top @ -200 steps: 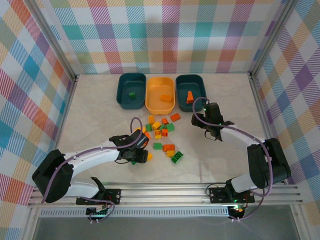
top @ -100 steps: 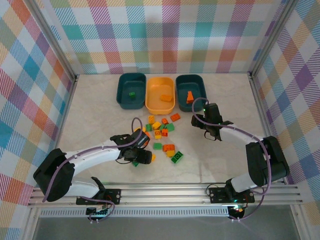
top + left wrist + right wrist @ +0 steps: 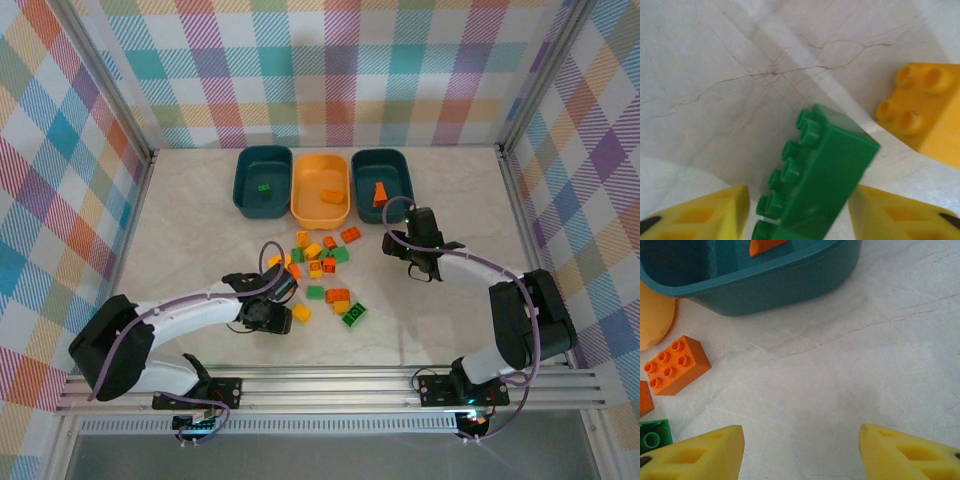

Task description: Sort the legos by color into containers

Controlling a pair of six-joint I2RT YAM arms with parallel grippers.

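Note:
A green brick (image 3: 815,185) lies on its side between the fingers of my left gripper (image 3: 799,212), which is open. It sits at a slant, its studs toward the left fingertip (image 3: 715,212) and its smooth side against the right one. From above, the left gripper (image 3: 266,314) is low at the near edge of the brick pile (image 3: 325,268). My right gripper (image 3: 801,452) is open over bare table, just short of the right teal tub (image 3: 790,275). That tub (image 3: 382,178) holds an orange brick. The left teal tub (image 3: 262,182) holds a green brick, the yellow-orange tub (image 3: 320,190) an orange-yellow one.
A yellow brick (image 3: 927,112) lies right of the green one, also seen from above (image 3: 300,313). An orange brick (image 3: 676,365) and a green one (image 3: 652,439) lie left of the right gripper. A green brick (image 3: 354,314) sits at the pile's near right.
My left gripper has slid toward the near edge and slightly left, settling over the green brick. The yellow brick beside it is now uncovered. The right arm has stayed still.

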